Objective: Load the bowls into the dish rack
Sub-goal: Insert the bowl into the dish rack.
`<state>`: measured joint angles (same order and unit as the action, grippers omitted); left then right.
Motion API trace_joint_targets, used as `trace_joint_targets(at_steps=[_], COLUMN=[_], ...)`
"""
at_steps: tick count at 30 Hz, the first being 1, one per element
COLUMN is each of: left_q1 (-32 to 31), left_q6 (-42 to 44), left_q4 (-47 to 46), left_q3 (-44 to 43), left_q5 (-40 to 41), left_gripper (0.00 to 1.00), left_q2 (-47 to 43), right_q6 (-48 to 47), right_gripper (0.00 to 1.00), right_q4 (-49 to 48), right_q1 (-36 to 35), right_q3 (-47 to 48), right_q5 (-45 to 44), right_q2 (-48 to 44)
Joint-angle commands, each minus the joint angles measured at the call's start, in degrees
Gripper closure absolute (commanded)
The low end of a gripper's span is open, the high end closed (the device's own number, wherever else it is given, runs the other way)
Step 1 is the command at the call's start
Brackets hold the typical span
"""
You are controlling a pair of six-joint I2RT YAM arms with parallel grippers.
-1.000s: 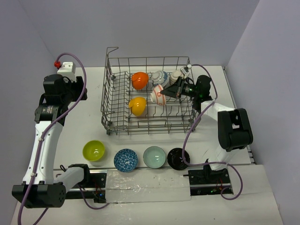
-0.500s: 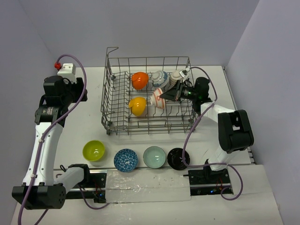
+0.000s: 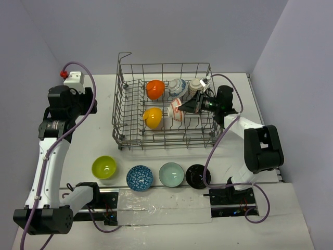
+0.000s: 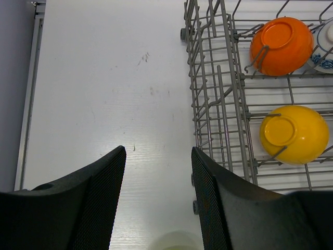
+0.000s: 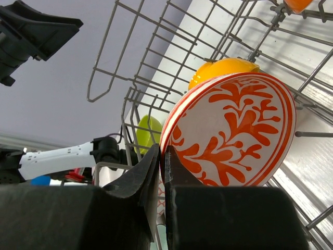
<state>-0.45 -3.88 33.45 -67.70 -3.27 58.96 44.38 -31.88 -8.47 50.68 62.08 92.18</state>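
The grey wire dish rack [image 3: 134,112] stands at mid-table. In it sit an orange bowl [image 3: 155,89], a yellow bowl [image 3: 153,117] and two white patterned bowls [image 3: 177,85] [image 3: 195,84]. My right gripper [image 3: 180,108] reaches into the rack from the right and is shut on the rim of a red-and-white bowl [image 5: 234,135], held on edge among the tines beside the yellow bowl [image 5: 221,70]. My left gripper [image 4: 157,198] hangs open and empty over bare table left of the rack [image 4: 218,104]. Lime green [image 3: 104,167], blue-patterned [image 3: 139,177], pale teal [image 3: 171,174] and black [image 3: 198,176] bowls line the front.
The rack has a raised wire loop [image 3: 124,57] at its back left corner. Purple cables [image 3: 210,151] trail from both arms, the right one running past the black bowl. Grey walls close in the table at the back and sides.
The right gripper has shifted slightly left and down inside the rack, and the red-and-white bowl has turned more onto its edge. The left arm has hardly moved.
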Motion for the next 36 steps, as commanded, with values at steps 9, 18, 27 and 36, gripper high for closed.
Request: trace_joint_targets(at_steps=[9,18,27,36], left_q1=[0.27,0.27,0.27,0.27], left_q6=[-0.08,-0.07,-0.08,-0.07], left_q4=[-2.25,-2.43,-2.60,-2.60], left_q3=[0.03,0.29,0.73,1.08], left_q5=[-1.39,-1.65,-1.92,-2.27], left_gripper=[0.42,0.41,0.41,0.41], left_q2=[-0.77,-1.04,-1.48,-1.30], right_q6=[-3.86,-6.41,-8.96,-12.21], right_gripper=[1.00,1.00,0.89,0.73], right_q4=[3.57,6.83,10.52,14.56], right_q1=[2.40,3.37,4.08,4.25], right_q3=[3.90,5.22,6.89,8.21], right_q5=[2.69,2.25,1.64,0.67], right_q2=[2.91,3.09,3.53,3.88])
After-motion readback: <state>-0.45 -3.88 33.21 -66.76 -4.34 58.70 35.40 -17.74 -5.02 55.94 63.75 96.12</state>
